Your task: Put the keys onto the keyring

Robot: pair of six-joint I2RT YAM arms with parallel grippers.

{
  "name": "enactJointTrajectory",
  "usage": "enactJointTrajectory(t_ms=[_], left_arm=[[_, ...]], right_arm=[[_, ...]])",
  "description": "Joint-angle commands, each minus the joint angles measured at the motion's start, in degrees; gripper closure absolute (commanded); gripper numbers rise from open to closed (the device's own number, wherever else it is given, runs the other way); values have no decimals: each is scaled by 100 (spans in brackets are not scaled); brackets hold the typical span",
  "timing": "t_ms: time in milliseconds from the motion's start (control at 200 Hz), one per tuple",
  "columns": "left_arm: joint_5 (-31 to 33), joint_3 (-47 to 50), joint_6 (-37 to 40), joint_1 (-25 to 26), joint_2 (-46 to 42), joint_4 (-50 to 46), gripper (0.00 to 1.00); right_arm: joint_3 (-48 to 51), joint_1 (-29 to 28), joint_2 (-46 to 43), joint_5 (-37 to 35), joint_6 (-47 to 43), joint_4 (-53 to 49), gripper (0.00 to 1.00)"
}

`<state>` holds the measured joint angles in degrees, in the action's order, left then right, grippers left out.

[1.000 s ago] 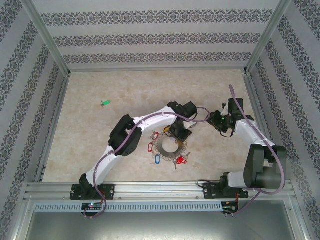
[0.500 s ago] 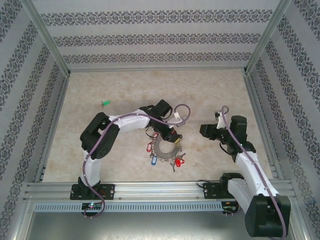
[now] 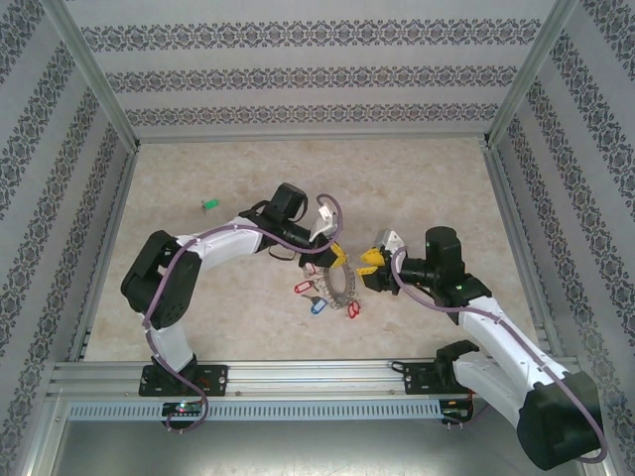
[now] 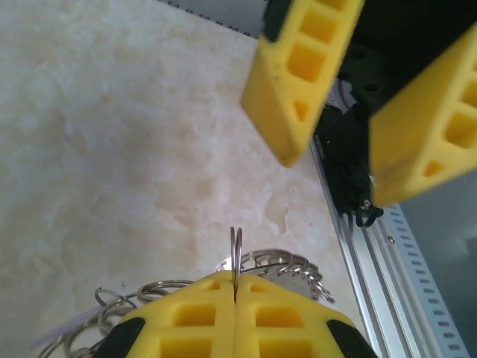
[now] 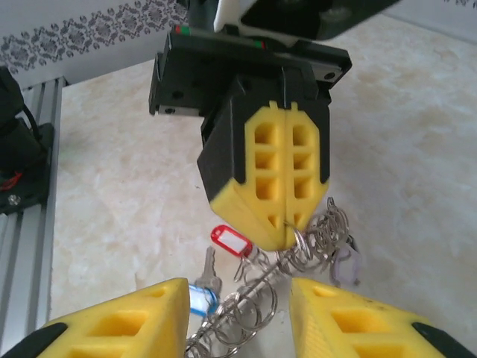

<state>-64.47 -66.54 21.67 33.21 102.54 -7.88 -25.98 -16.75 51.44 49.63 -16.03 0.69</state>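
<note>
The keyring (image 3: 344, 290) is a grey ring of small wire loops lying mid-table, tipped up on its far edge. My left gripper (image 3: 335, 256) is shut on one thin loop of the keyring (image 4: 235, 253). In the right wrist view the left gripper (image 5: 287, 224) pinches that loop while the rest of the keyring (image 5: 261, 298) trails down. Keys with a red tag (image 5: 231, 242), a blue tag (image 5: 200, 298) and a purple tag (image 5: 346, 265) hang off it. My right gripper (image 3: 375, 266) is open just right of the ring, its fingers (image 5: 119, 324) on either side of the trailing loops. A green-tagged key (image 3: 208, 205) lies alone, far left.
The aluminium rail (image 3: 317, 375) runs along the table's near edge, with both arm bases on it. Patterned walls enclose the table on three sides. The right gripper's yellow fingers (image 4: 305, 74) hang close in front of the left wrist camera.
The right arm swung in from the right and up to the ring, open. The left arm rose and turned, still gripping the ring's far edge, which now stands tilted.
</note>
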Motion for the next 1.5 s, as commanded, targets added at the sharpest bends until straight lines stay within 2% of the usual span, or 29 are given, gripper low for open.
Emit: enactJointTrajectory(t_ms=[0,145,425,650,774,984,1224,1324,1494], left_arm=[[-722,28,621,-82,-260,60,100],[-811,-31,1380,-117,-448,-467,100],[-769,-42,1253,-152,-604,-127,100],[-764,60,730,-218,-621,529,100],[-829,38,601,-246,-621,579,100],[-866,210,156,-271,-644,1079,100],[-836,288,-242,-293,-621,1597,100],[-818,341,-456,-329,-590,1873,100],[-897,415,-883,-402,-538,2229,100]], right_arm=[[-38,-25,76,258,-584,406,56],[-241,-34,340,189,-838,424,52],[-827,-215,911,299,-1277,271,60],[-882,-351,964,180,-1340,256,66],[-792,-365,950,73,-1342,261,71],[-535,-364,795,-201,-1152,678,74],[-461,-434,752,-326,-1017,844,87],[-392,-443,704,-372,-931,913,87],[-277,-374,418,-397,-806,861,81]])
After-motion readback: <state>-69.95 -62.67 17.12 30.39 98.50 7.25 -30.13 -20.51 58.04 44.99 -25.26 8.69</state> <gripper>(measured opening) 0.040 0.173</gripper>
